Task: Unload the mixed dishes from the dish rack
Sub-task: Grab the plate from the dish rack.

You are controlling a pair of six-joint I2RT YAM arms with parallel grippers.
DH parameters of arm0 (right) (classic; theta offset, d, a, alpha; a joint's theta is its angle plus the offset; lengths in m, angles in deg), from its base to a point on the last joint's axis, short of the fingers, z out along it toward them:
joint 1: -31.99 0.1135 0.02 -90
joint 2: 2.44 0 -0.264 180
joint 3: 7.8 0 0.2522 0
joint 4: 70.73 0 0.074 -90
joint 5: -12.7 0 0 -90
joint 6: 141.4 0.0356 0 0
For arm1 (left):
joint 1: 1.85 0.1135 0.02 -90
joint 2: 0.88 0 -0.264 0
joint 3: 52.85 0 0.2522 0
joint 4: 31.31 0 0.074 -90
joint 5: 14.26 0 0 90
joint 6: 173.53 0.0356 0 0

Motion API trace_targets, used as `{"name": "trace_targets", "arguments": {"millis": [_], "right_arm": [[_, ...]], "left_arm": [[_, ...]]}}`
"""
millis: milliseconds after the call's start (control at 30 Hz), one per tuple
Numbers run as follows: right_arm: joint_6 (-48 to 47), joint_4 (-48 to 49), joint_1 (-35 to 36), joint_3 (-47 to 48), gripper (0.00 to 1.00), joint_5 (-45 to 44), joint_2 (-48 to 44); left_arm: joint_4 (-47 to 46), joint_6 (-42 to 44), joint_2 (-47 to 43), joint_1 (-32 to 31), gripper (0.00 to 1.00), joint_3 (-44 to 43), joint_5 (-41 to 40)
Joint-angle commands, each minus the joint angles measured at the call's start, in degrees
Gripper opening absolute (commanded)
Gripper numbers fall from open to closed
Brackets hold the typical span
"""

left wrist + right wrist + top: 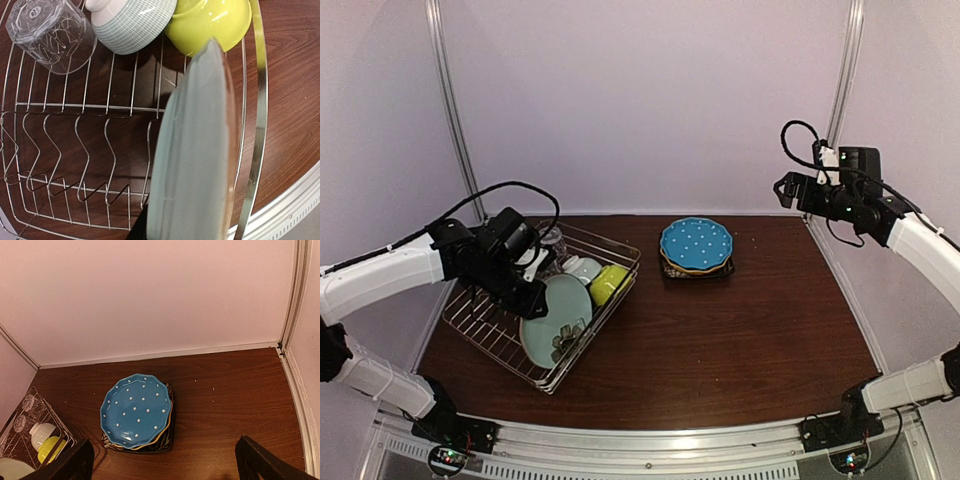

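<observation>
The dish rack (pixel 478 333) (pixel 258 100) stands at the table's left. A pale teal plate (pixel 556 316) (pixel 195 160) stands on edge in it, and my left gripper (pixel 534 294) is shut on its upper rim; one dark finger (pixel 136 231) presses its left face. Behind the plate lie a lime-green bowl (pixel 608 283) (pixel 210 22), a small pale bowl (pixel 582 268) (pixel 130 25) and a clear glass (pixel 552 243) (pixel 50 35). My right gripper (pixel 785 188) (pixel 167 465) hangs open high at the right, nothing in it.
A blue dotted plate (pixel 695 242) (pixel 135 410) tops a stack at the table's middle back, over an orange-yellow rim and a dark patterned plate (pixel 163 443). Walls close the back and sides. A metal rail (pixel 650 440) runs along the near edge.
</observation>
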State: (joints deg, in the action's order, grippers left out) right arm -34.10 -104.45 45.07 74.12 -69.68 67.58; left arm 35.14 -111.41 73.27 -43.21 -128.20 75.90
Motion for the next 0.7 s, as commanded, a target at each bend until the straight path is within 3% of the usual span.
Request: {"name": "trace_targets", "arguments": {"millis": [0, 167, 467, 667], "right_arm": [[0.0, 0.3, -0.3, 0.0, 1.0, -1.3, -0.1], [-0.1, 1.0, -0.3, 0.0, 1.0, -1.4, 0.0], [-0.6, 1.2, -0.3, -0.1, 1.0, -1.1, 0.3], [-1.0, 1.9, -0.4, -0.1, 1.0, 3.9, 1.1]], "left_arm": [[1.6, -3.0, -1.2, -0.2, 0.05, -5.6, -1.9], [4.8, -2.9, -1.6, -0.2, 0.0, -9.5, -5.1], [10.4, -0.9, -1.2, -0.2, 0.0, -18.9, -8.8], [11.7, -0.1, -1.2, -0.1, 0.0, -24.3, -8.9]]}}
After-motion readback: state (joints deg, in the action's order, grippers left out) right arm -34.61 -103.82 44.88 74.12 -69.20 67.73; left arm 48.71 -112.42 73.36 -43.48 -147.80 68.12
